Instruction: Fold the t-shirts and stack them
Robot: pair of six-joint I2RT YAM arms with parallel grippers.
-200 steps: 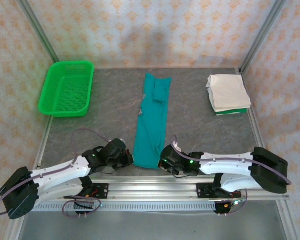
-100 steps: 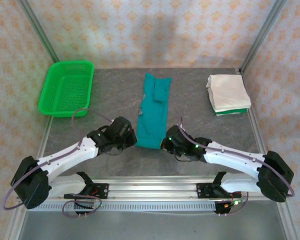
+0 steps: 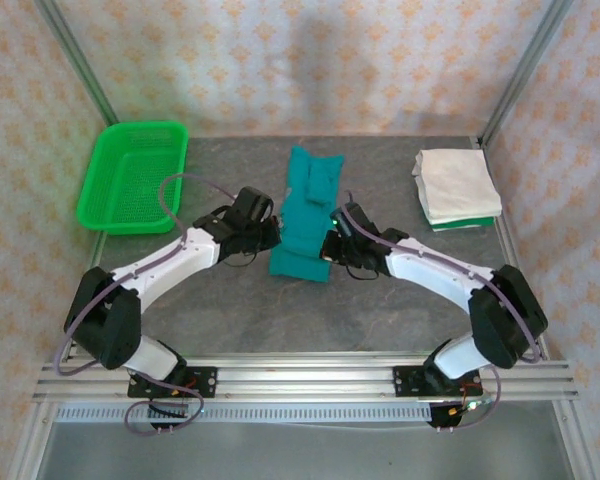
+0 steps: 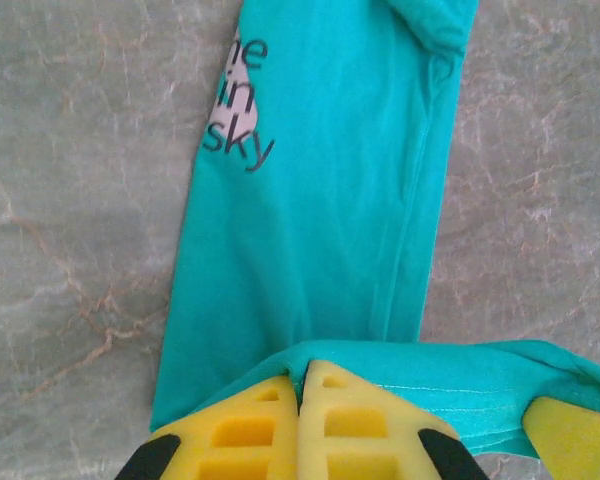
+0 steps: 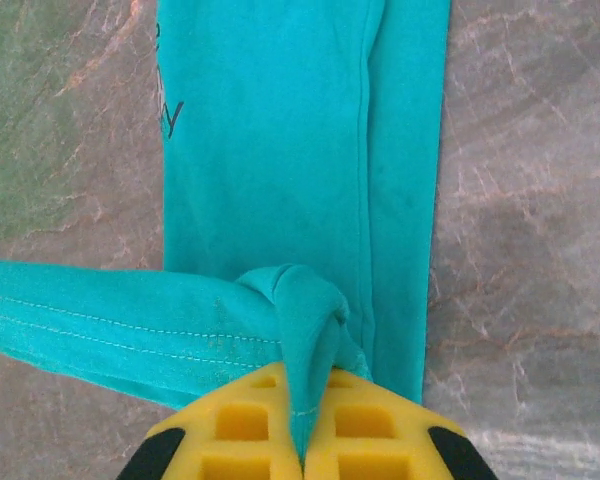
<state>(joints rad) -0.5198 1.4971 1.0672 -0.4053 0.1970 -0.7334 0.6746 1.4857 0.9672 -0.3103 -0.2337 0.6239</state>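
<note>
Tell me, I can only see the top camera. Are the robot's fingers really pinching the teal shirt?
Observer: Yes. In the left wrist view, the left gripper is shut on the near edge of the teal t-shirt.
Operator: And the other one?
Observer: The right gripper is shut on a bunched fold of the same edge.
Operator: Are there words on it?
Observer: Yes, dark lettering at the side edge. The bottom line reads "sky".

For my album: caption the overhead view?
Left hand and right hand each pinch the teal shirt, its near end doubled over.
</note>
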